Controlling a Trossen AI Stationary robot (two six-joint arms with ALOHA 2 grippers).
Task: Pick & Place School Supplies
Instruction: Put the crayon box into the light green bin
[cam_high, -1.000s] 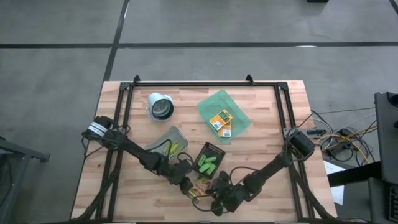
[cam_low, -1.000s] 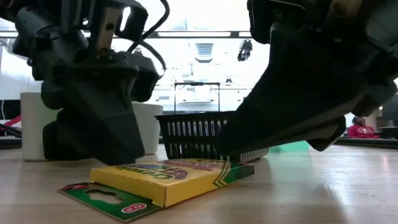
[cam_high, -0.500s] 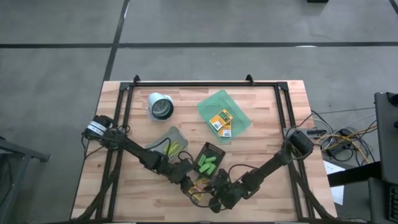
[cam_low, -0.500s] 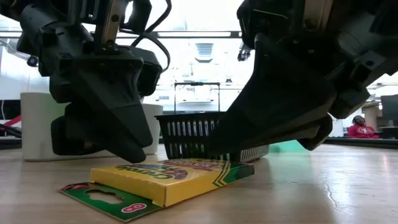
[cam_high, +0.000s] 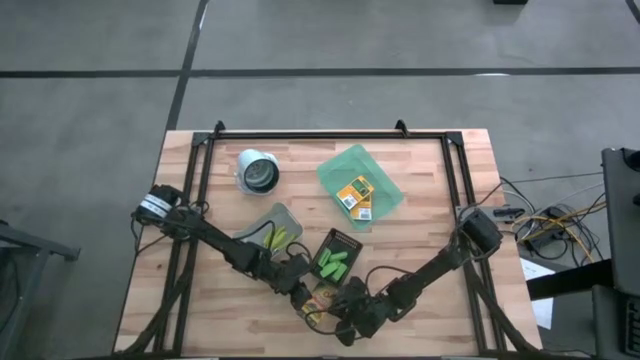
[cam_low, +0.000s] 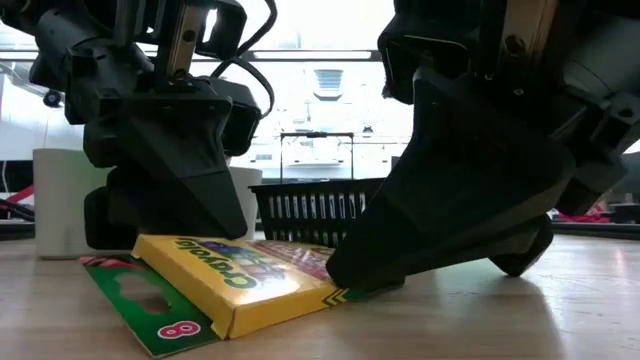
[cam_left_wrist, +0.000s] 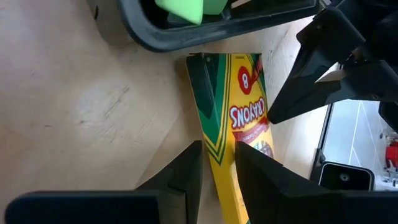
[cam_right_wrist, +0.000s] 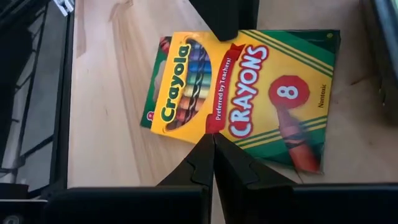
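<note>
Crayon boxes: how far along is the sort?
Done: two crayon boxes lie in the green tray. In hand: the left tool straddles the third crayon box's edge while the shut right tool presses its opposite side. Left: carrying it to the tray.

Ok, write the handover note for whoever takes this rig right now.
Left gripper: fingers astride one edge of the crayon box, which is tipped up at the table's near edge.
Right gripper: shut, tips pressing the box's opposite edge.
Done: two crayon boxes in the green tray; green erasers in the black basket; markers in the clear bin.
Left: lift this last box and place it, probably in the tray.
</note>
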